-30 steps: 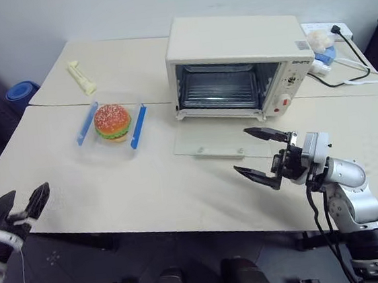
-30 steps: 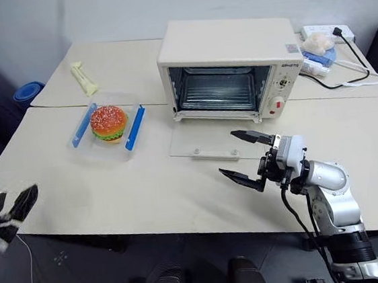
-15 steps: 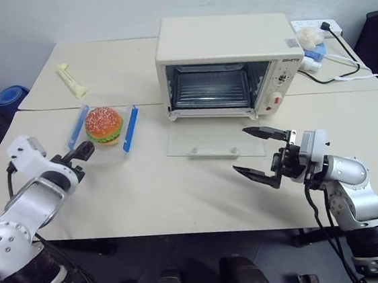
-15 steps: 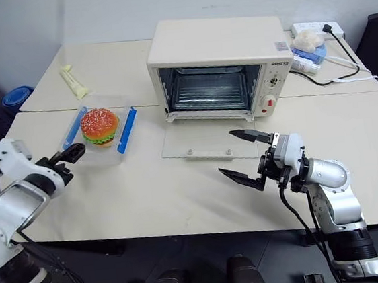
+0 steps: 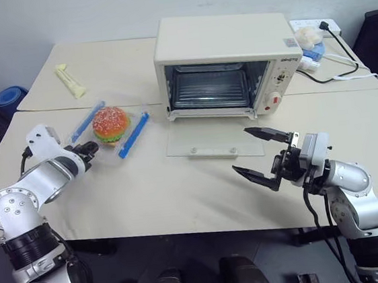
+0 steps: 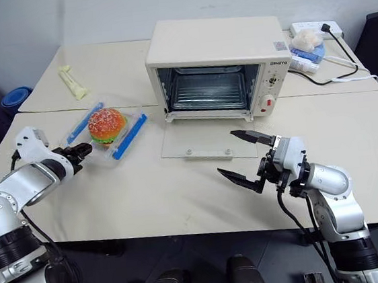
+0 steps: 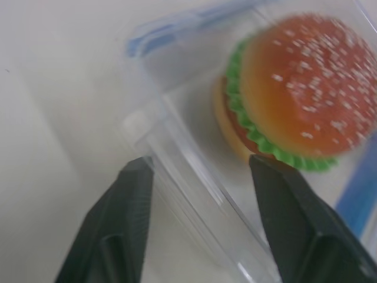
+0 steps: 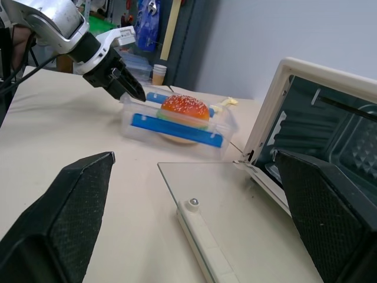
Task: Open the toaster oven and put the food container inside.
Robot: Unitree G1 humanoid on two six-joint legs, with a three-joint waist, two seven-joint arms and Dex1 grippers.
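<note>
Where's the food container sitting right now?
In the head views the food container sits on the table's left half, left of the open toaster oven, with the left hand at its near corner.

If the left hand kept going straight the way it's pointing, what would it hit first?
The left hand already has the clear wall of the food container between its fingers, so it would press into that wall at once, then likely the toy burger just behind it.

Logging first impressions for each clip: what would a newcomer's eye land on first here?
The toaster oven at the table's far middle, its glass door lying flat open. Left of it, the bright toy burger sits in the clear food container, with the left hand straddling its near wall.
</note>
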